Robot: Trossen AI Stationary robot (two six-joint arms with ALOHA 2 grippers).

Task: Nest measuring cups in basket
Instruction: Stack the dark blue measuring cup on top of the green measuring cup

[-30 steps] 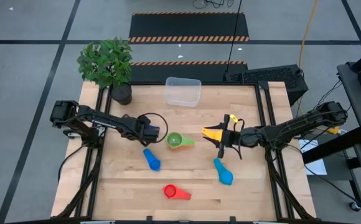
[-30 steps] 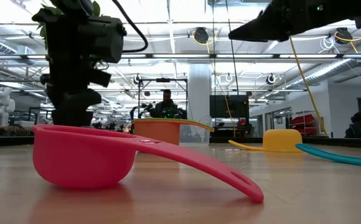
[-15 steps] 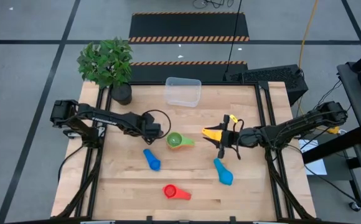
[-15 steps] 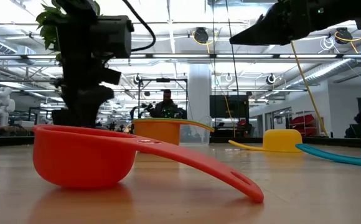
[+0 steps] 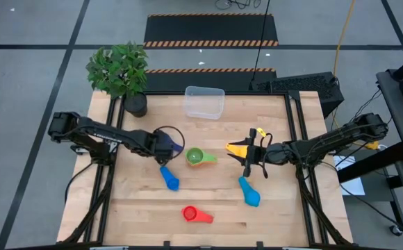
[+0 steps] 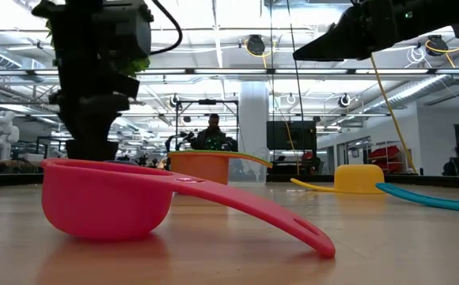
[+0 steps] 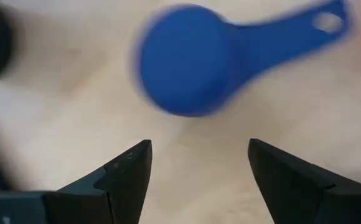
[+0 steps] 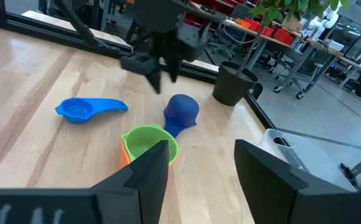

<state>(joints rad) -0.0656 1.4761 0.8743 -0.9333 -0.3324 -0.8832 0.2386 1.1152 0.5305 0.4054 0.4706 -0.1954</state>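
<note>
A dark blue measuring cup [image 7: 190, 62] lies upside down on the table, its handle [image 7: 305, 22] flat beside it. My left gripper [image 7: 196, 162] hovers open above it, pointing down, near the table's middle [image 5: 168, 148]. A green cup [image 5: 196, 157] sits nested in an orange one [image 8: 126, 152]. A yellow cup [image 5: 238, 147] rests rim down. My right gripper [image 5: 247, 157] stands open and raised beside it, holding nothing [image 8: 199, 168]. Light blue cups [image 5: 168, 177] [image 5: 249, 192] and a red cup [image 5: 191, 214] lie toward the near edge. The clear basket [image 5: 204, 102] stands at the far edge.
A potted plant [image 5: 121, 73] stands at the far left corner. Bare wood lies between the basket and the cups. A cable loop [image 5: 170, 132] hangs by my left gripper. People and equipment show in the room beyond the table.
My left gripper has shifted slightly toward the table's right edge, then drawn back toward the left edge and risen a little, tipping somewhat. It stays open. The cups have not moved.
</note>
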